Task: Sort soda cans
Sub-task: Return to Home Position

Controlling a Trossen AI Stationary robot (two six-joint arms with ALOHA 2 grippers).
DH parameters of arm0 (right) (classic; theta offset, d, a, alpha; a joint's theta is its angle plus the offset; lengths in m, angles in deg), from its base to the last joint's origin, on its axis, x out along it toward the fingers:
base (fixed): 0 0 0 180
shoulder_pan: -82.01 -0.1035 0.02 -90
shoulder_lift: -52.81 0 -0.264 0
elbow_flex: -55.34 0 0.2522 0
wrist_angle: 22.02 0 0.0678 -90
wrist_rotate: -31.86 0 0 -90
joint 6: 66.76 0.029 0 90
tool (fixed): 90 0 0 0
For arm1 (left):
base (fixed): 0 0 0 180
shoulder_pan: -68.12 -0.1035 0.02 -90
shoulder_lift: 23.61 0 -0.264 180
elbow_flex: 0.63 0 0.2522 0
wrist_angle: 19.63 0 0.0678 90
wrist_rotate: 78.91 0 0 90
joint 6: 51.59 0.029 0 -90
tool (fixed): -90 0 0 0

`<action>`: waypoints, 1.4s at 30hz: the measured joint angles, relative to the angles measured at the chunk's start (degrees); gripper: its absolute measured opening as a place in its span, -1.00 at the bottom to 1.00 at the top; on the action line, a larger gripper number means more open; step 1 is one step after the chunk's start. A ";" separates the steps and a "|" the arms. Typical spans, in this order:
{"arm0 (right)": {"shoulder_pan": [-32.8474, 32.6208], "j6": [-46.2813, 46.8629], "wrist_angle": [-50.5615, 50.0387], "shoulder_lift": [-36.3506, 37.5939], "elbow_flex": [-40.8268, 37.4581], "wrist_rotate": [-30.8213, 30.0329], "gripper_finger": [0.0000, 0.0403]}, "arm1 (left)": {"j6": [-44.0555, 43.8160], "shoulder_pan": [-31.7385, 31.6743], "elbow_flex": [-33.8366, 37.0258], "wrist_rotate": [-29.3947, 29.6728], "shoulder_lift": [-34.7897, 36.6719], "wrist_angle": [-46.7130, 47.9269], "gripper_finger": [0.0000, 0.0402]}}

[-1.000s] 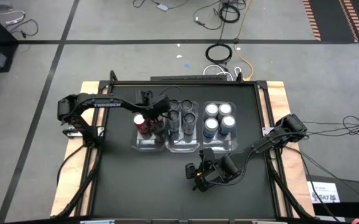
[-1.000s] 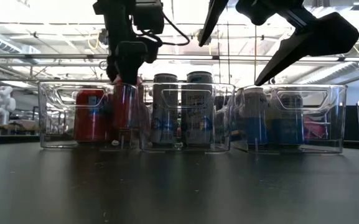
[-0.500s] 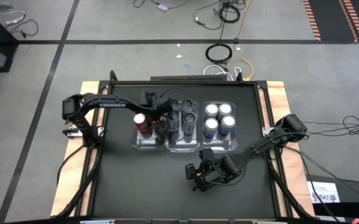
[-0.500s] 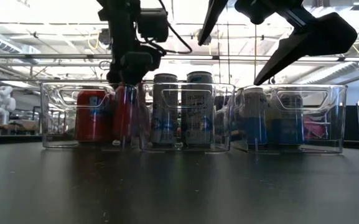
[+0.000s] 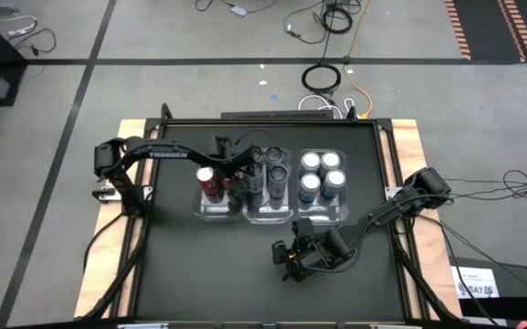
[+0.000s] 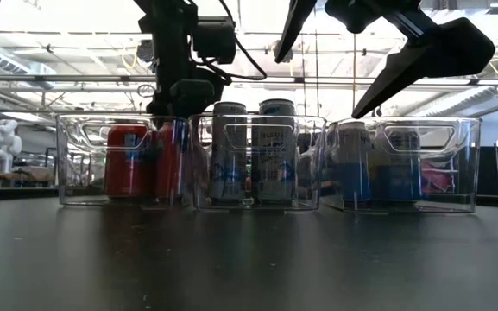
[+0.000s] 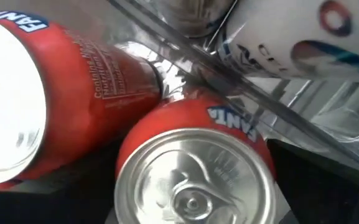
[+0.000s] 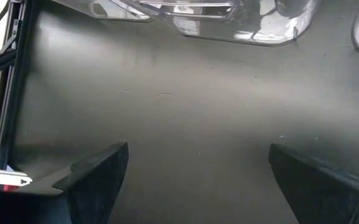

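A: Since the soda cans [image 5: 310, 163] I am making out are all sitting inside bins, which step is running?

B: I am judging that the sorting is finishing, and what is waiting is the return of both arms to their rest poses. Starting at the left: the left end effector [image 5: 234, 171] is hovering low over the left bin [image 6: 66, 160]. It is right above two red cans [image 7: 195, 168] that are standing side by side, touching.

A: Is it gripping either one?

B: No, it is released and wide open; its own camera is showing can tops. The next move is calling for a straight lift before any swing outward. Otherwise, I am guessing, it is risking a knock against a can or the bin wall.

A: And moving rightward?

B: The middle bin [image 6: 199, 173] is holding silver-blue cans [image 6: 229, 155], and the right bin [image 6: 460, 164] is holding blue-white cans [image 6: 352, 168]. The right end effector [image 5: 287, 260] is hanging above the surface [image 5: 199, 265] in front of the bins, spread wide, gripping nothing and touching no can.
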 joint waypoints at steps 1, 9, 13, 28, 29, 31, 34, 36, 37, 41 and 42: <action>-0.02 -0.24 0.03 0.00 0.00 0.00 0.90 | -0.04 -0.02 -0.02 -0.01 0.00 0.34 0.97; -0.02 -2.76 0.12 0.00 0.00 0.11 0.90 | -4.19 -0.04 -4.75 0.87 0.68 11.12 0.94; 0.00 -4.53 0.16 0.00 0.00 0.14 0.90 | -6.64 -0.09 -7.41 1.86 3.67 13.06 0.94; -2.41 -15.98 -0.49 0.00 0.02 5.33 0.90 | -25.56 9.51 -10.86 2.59 22.73 18.06 0.94; -2.71 -16.98 -0.49 0.00 0.02 6.38 0.90 | -26.06 11.04 -10.86 2.57 23.48 19.04 0.94; -3.15 -21.45 -1.13 0.00 0.02 9.76 0.90 | -26.66 14.32 -10.86 2.06 24.49 21.29 0.94; -3.62 -32.87 -4.19 0.00 0.02 18.23 0.90 | -25.51 19.25 -10.86 -3.26 25.11 26.67 0.94; -3.86 -40.57 -7.05 0.00 0.02 24.80 0.90 | -26.80 22.73 -10.42 -4.75 25.11 29.24 0.94; -4.04 -43.76 -8.55 0.00 0.02 27.74 0.90 | -28.68 24.33 -9.86 -4.72 25.11 29.82 0.94; -4.73 -52.50 -13.93 0.00 0.02 35.55 0.90 | -31.49 31.01 -6.87 -4.29 25.05 26.43 0.94; -4.95 -53.68 -15.18 0.00 0.02 36.42 0.90 | -30.54 32.86 -5.83 -4.29 25.07 24.55 0.94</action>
